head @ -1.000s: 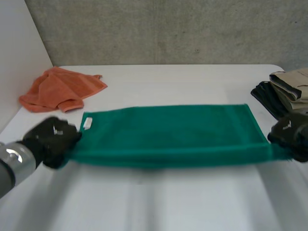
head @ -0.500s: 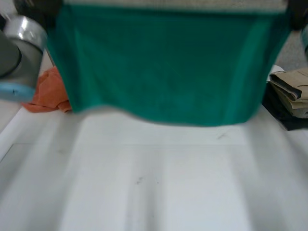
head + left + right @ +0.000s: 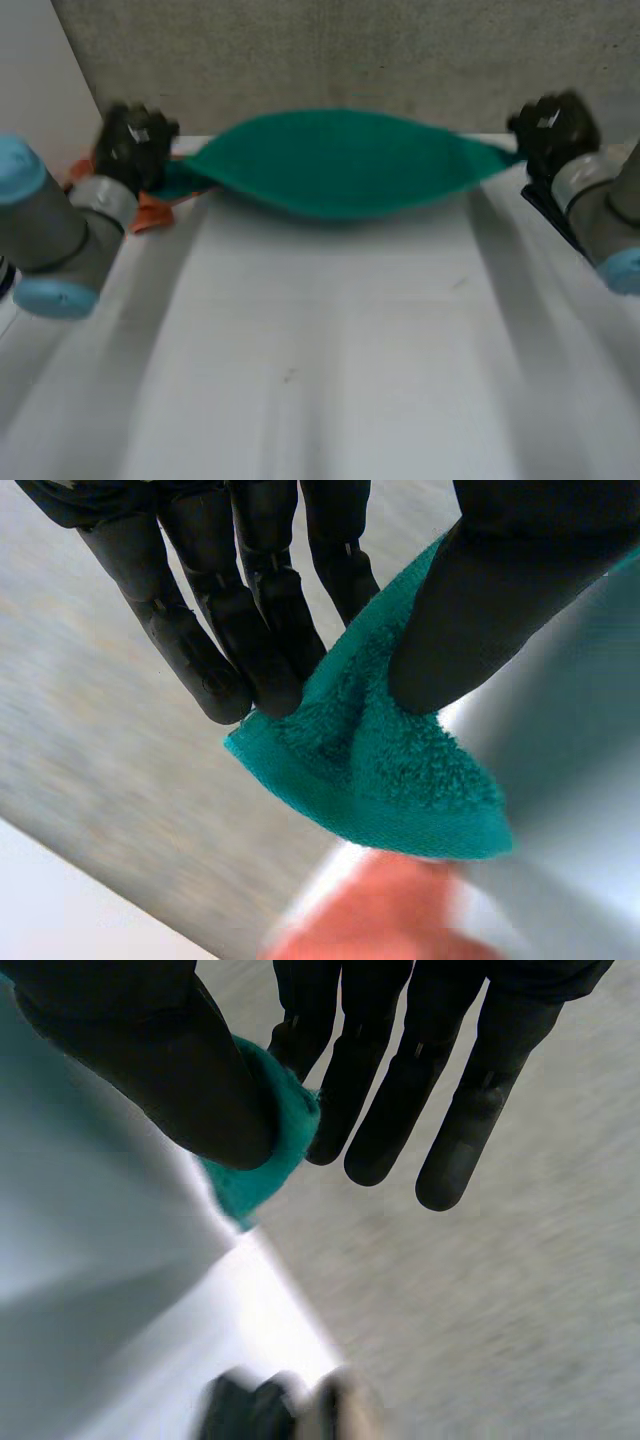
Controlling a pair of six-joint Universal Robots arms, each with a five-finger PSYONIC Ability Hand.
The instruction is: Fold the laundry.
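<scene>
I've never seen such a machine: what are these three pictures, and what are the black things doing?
It is a two-armed robot at a white table. One picture looks down from the robot's head. The other two come from a camera on each wrist, looking along the palm. The left robot hand and the right robot hand each pinch one end of a green towel between thumb and fingers, stretching it between them. An orange cloth lies near the left robot hand.

I take this for a robotics lab rather than a home: a bare grey concrete wall (image 3: 330,50) stands behind a plain white table (image 3: 330,350), a white panel (image 3: 35,70) closes one side, and my grey left arm (image 3: 60,225) and right arm (image 3: 600,210) reach over it
</scene>
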